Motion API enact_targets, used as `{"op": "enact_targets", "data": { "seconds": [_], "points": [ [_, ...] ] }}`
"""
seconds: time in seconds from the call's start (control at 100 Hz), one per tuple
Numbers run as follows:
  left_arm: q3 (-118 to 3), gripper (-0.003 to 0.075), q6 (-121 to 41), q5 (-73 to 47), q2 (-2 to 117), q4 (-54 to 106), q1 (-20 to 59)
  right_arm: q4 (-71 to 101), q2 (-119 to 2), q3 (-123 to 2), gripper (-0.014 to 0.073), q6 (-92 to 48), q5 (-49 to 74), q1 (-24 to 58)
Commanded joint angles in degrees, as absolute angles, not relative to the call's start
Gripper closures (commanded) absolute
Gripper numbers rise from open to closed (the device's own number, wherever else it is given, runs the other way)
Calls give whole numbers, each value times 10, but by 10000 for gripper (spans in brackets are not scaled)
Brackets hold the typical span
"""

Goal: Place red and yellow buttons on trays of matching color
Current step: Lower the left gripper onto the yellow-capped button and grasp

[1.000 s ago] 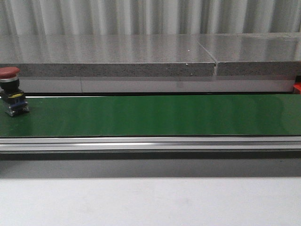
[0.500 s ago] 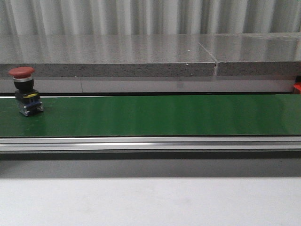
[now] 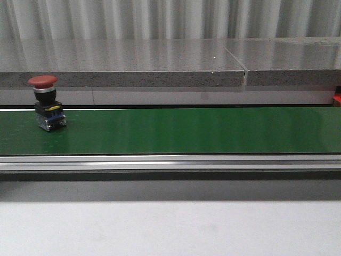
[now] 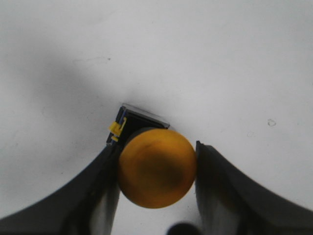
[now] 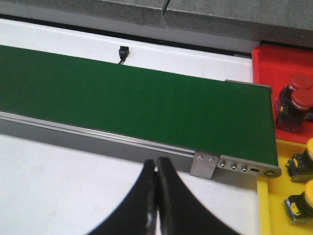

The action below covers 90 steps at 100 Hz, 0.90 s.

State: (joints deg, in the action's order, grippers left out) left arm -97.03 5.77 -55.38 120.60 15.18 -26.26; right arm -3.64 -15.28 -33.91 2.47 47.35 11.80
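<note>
A red button [image 3: 47, 104] with a black and metal base stands upright near the left end of the green belt [image 3: 186, 130]. In the left wrist view a yellow button [image 4: 156, 169] fills the space between the fingers of my left gripper [image 4: 156, 146], which is shut on its cap above the white table. My right gripper [image 5: 156, 164] is shut on nothing, over the white table in front of the belt's end. Beside that end sit the red tray [image 5: 274, 56] holding two red buttons [image 5: 296, 100] and the yellow tray [image 5: 271, 205] holding two yellow buttons [image 5: 301, 200].
A grey stone ledge [image 3: 133, 64] runs behind the belt. An aluminium rail [image 3: 170, 161] borders the belt's front, ending in a metal bracket [image 5: 204, 164]. A small black sensor [image 5: 122, 52] sits behind the belt. Neither arm shows in the front view.
The red button has travelled to the right along the belt, from the frame's left edge to farther in. Nothing else in the front view has moved.
</note>
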Motion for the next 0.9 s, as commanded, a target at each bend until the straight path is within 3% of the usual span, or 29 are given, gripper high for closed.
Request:
{"op": "enact_targets", "data": {
  "seconds": [0.0,0.39,0.89],
  "points": [
    [-986,480,53,-538,1165,165,-263,-37,-158,-354,662,20,433,118],
    [-961,481,-22,-537,1051,165,-258,-37,-158,-354,662,20,433,118],
    [-751,481,-69,-519,801,171,-236,-37,-158,-354,662,20,433,118]
  ]
}}
